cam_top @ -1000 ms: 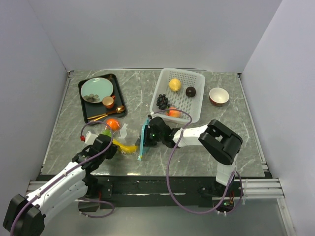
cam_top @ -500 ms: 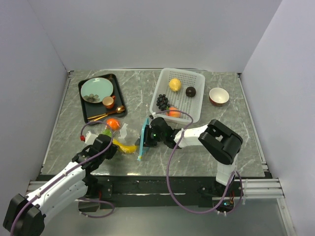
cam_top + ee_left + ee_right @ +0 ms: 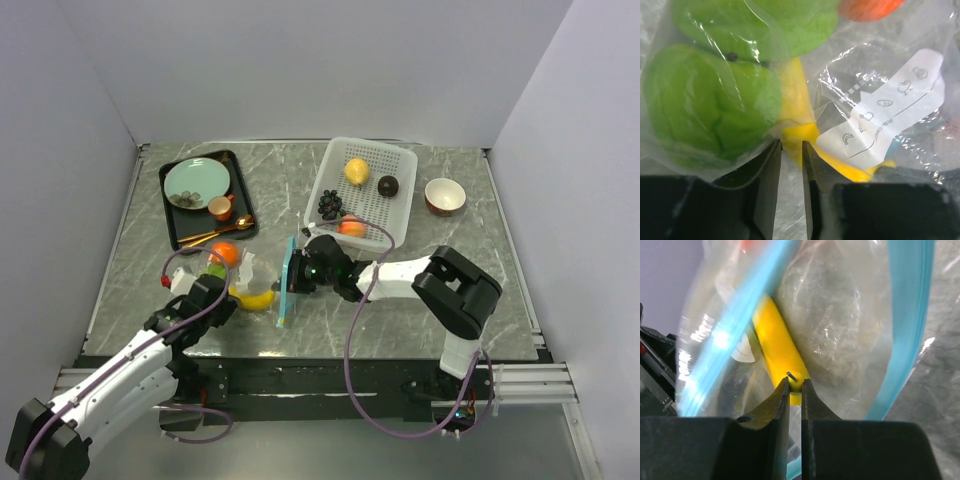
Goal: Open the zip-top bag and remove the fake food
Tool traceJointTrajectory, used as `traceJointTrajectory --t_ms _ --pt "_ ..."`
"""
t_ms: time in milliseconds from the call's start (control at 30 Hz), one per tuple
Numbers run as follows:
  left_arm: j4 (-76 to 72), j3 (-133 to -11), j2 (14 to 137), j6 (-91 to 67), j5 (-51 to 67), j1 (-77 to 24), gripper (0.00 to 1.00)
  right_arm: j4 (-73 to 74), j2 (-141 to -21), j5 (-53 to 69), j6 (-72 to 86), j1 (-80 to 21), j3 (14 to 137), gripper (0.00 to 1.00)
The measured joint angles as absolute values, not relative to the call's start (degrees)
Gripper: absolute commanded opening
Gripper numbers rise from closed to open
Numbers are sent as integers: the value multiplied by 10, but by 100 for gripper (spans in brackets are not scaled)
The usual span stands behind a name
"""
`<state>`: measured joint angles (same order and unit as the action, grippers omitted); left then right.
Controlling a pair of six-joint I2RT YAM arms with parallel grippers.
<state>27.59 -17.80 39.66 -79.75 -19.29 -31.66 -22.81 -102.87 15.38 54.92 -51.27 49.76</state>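
Since the earlier frames the right arm has risen a little, and the clear crinkly zip-top bag with a teal zipper strip (image 3: 287, 285) has stayed in about the same place; the bag rests on the grey marbled desk (image 3: 420, 310) between the two arms, its mouth open toward the right arm. The step in hand is, I judge, taking out the food; the right claw (image 3: 795, 387) is inside the mouth, nearly closed, its tips pinching the end of the yellow plastic toy banana (image 3: 775, 340). The left claw (image 3: 792, 147) stands at the far end with only a narrow gap; film lies there, but if it is gripped I cannot tell. Next the banana must be drawn out straight while the bag is held back; the green plastic bell pepper remains inside. A white paper label (image 3: 885, 115) carries small drawn pictograms; no words are readable.
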Motion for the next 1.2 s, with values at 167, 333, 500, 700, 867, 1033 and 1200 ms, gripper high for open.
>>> traceJointTrajectory --t_ms 167,333,500,700,867,1033,1200 --pt "317 -210 388 -791 -222 -317 29 -209 -996 136 529 -516 493 0" --pt "340 -233 393 -788 -253 -317 28 -196 -962 121 512 -516 489 0" --pt "351 -235 401 -789 -269 -317 26 -176 -929 107 496 -515 473 0" --pt "349 -235 416 -789 -269 -317 24 -138 -865 86 475 -505 437 0" --pt "345 -235 429 -787 -269 -317 23 -92 -813 60 450 -502 416 0" --pt "339 -235 431 -786 -268 -317 23 -30 -750 29 426 -500 394 0" --pt "333 -239 431 -776 -264 -317 24 41 -675 -1 405 -490 378 0"
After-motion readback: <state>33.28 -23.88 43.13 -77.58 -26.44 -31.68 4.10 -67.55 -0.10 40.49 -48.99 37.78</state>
